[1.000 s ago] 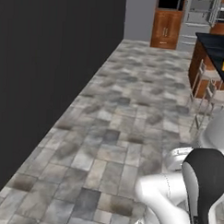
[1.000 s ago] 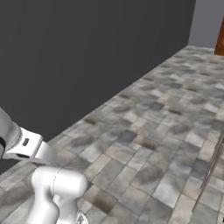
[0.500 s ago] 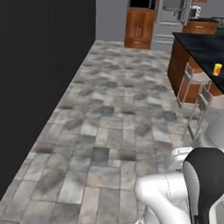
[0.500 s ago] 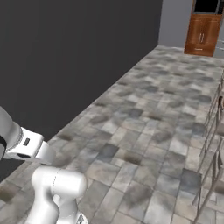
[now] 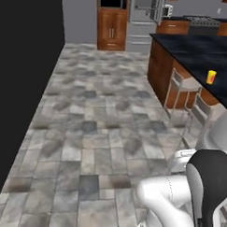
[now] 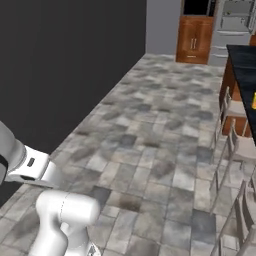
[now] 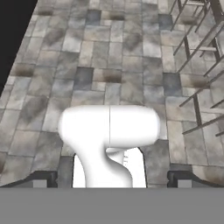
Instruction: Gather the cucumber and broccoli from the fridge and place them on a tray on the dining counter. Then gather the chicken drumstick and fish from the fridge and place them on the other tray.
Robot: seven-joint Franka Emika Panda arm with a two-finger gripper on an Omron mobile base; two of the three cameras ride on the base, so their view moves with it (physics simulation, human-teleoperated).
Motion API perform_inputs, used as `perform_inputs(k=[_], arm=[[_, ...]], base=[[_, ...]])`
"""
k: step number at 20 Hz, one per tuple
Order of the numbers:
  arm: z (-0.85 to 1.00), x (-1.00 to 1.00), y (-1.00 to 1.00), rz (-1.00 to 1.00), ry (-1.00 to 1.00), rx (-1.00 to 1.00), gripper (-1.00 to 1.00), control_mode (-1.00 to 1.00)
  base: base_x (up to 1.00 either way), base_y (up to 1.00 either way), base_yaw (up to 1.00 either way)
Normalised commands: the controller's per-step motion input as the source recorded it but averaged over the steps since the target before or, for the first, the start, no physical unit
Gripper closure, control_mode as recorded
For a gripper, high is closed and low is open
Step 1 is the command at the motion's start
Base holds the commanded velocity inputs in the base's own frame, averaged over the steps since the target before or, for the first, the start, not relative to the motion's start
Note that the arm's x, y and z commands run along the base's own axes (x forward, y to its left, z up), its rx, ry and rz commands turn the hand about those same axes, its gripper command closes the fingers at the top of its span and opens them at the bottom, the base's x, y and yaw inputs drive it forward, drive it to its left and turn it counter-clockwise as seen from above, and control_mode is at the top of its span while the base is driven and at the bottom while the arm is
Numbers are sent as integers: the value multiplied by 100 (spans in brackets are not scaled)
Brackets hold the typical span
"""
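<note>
The grey steel fridge (image 5: 145, 24) stands at the far end of the room, also in the right base view as the fridge (image 6: 235, 27). The black dining counter (image 5: 202, 51) runs along the right, and its near end shows as the dining counter (image 6: 247, 65). In the hand view my gripper (image 7: 111, 179) points down at the tiled floor. Its dark fingertips (image 7: 41, 178) stand wide apart, open, with nothing between them. The cucumber, broccoli, chicken drumstick, fish and trays are out of view.
A small yellow cup (image 5: 211, 76) stands on the counter. Metal stools (image 5: 181, 92) line the counter's side, seen too as stools (image 6: 232, 132). A dark wall (image 5: 23, 83) bounds the left. A wooden cabinet (image 5: 112, 29) stands beside the fridge. Tiled floor (image 5: 101, 115) lies open ahead.
The whole picture has shifted: the base has turned, so the dark wall slid left and the counter, stools and fridge came further into view. The gripper stays open.
</note>
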Motion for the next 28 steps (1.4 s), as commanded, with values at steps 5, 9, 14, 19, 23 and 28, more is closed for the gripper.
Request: perform_inputs(k=[5, 9, 14, 19, 23, 28], arm=[[0, 0, 0, 0, 0, 0, -100, 100], [0, 0, 0, 0, 0, 0, -100, 100], [0, 0, 0, 0, 0, 0, -100, 100], [0, 0, 0, 0, 0, 0, -100, 100], [0, 0, 0, 0, 0, 0, -100, 100], [0, 0, 0, 0, 0, 0, -100, 100]], base=[[100, 37, -33], [100, 44, -34], [100, 48, -33], [100, 49, -32], [100, 51, -32], [100, 60, -30]])
